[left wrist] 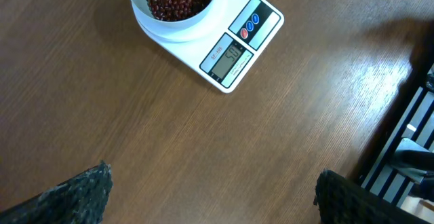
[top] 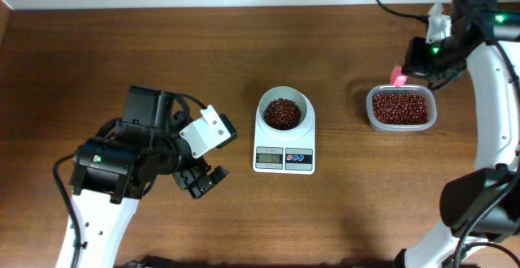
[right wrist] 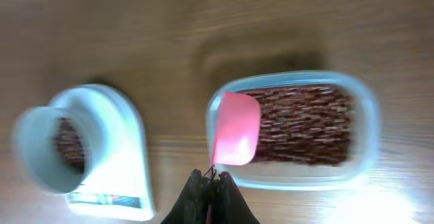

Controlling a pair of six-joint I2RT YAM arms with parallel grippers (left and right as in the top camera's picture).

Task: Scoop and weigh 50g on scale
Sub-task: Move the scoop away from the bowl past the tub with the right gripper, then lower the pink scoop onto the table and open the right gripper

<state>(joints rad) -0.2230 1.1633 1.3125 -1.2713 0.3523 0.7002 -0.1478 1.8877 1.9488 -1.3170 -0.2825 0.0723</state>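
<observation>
The brown wooden surface [top: 162, 49] carries everything. The left claw [top: 201, 180] hangs released, fingers spread wide, above bare wood to the left of the small white digital kitchen scale [top: 283, 159], which stands mid-surface. To the scale's right sits a clear plastic tub [top: 370, 110] of beans. The right claw [right wrist: 210, 183] is clenched on a pink plastic measuring spoon [right wrist: 236, 129], held over the tub's end nearer the scale. On the scale, a round white bowl [top: 264, 110] holds the small dark red-brown beans [top: 283, 113].
</observation>
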